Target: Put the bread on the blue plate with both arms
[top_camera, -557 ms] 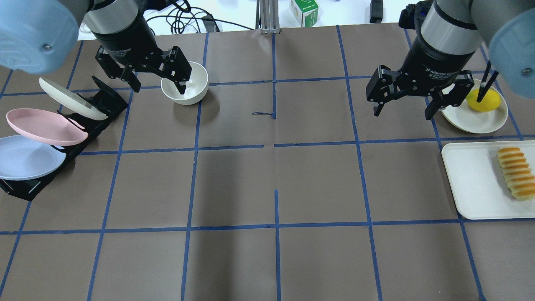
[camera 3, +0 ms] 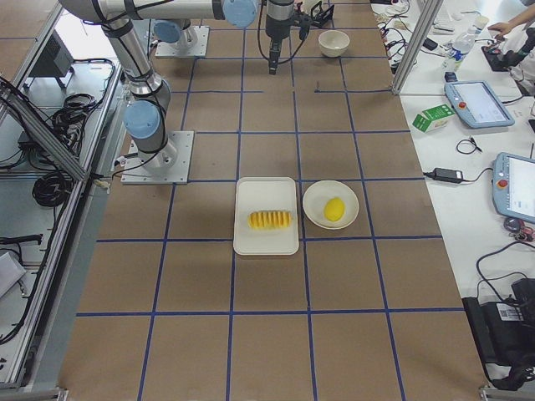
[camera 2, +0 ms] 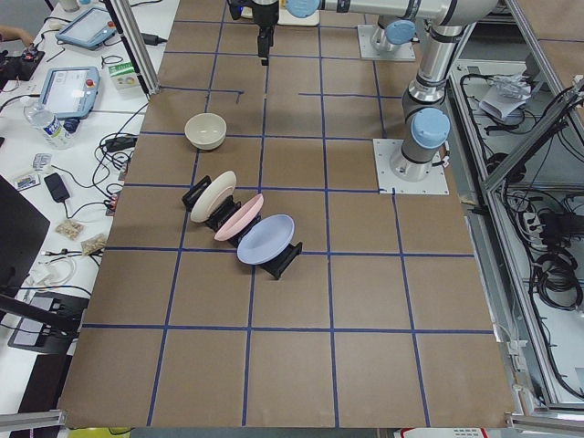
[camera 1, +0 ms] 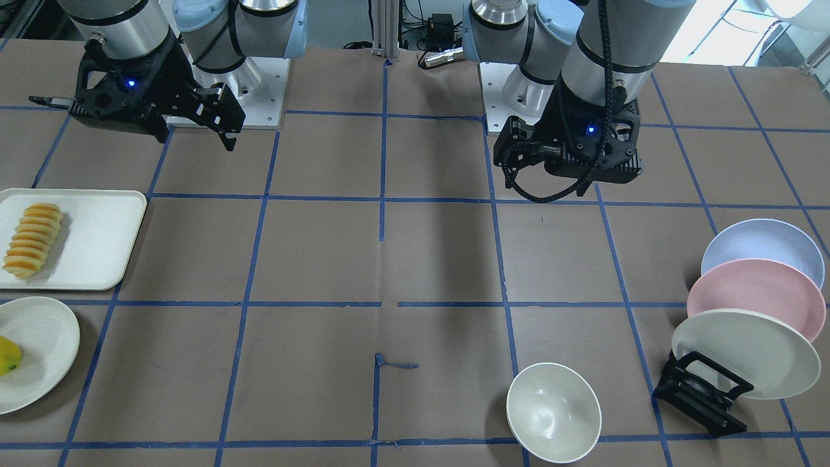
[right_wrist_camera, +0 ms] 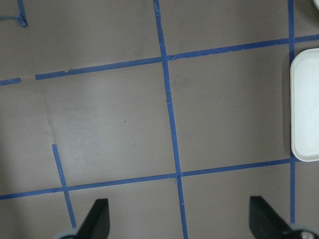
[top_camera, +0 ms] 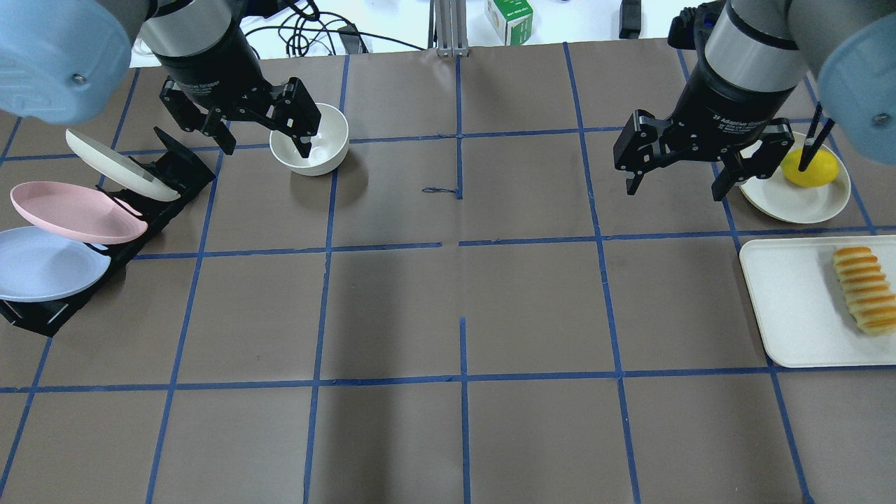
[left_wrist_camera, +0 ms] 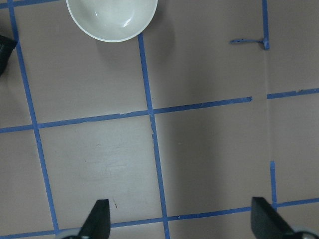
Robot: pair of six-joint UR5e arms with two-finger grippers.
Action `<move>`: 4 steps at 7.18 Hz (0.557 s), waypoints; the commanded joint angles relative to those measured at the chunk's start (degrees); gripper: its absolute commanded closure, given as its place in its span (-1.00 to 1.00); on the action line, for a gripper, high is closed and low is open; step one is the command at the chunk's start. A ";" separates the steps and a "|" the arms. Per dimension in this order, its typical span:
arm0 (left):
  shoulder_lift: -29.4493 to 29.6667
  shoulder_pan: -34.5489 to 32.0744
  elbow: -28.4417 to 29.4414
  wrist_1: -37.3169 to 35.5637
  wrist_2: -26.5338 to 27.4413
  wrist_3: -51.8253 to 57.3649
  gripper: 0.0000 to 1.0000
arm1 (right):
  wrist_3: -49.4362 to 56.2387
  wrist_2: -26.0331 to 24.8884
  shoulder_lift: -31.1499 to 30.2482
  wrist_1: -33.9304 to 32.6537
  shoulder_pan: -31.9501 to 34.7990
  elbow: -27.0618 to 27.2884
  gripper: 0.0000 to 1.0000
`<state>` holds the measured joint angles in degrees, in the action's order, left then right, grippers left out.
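The blue plate [top_camera: 49, 264] leans in a black rack [top_camera: 42, 315] at the left end of the counter [top_camera: 462, 294]. The left tool [top_camera: 266, 148] hangs wide-spread and empty. From overhead it seems to touch a white bowl [top_camera: 325, 150], but the front-facing view shows them well apart. The right tool [top_camera: 675, 190], lettered "2F Adaptive", also gapes empty. The bread [top_camera: 862, 289] lies on a white tray [top_camera: 784, 308] at far right. The right wrist camera catches only the tray's edge.
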<state>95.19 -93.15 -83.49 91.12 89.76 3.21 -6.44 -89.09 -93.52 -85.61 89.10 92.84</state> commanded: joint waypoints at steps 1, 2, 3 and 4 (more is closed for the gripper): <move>-0.70 1.82 0.35 0.11 0.85 -0.05 -1.00 | 1.25 -0.82 0.62 -0.09 -1.20 0.14 -1.00; -1.32 6.53 0.26 0.54 0.94 0.04 -1.00 | 4.30 -0.82 0.53 -0.09 -2.78 0.15 -1.00; -2.02 12.32 0.43 0.63 1.12 0.30 -1.00 | 8.60 -0.82 0.62 -0.44 -6.36 0.15 -1.00; -2.64 17.17 0.09 0.64 1.82 0.74 -1.00 | 12.21 -0.74 0.71 -0.44 -11.96 0.49 -1.00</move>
<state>93.30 -81.81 -83.22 91.68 90.97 3.54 1.36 -89.88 -92.92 -85.93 82.70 93.08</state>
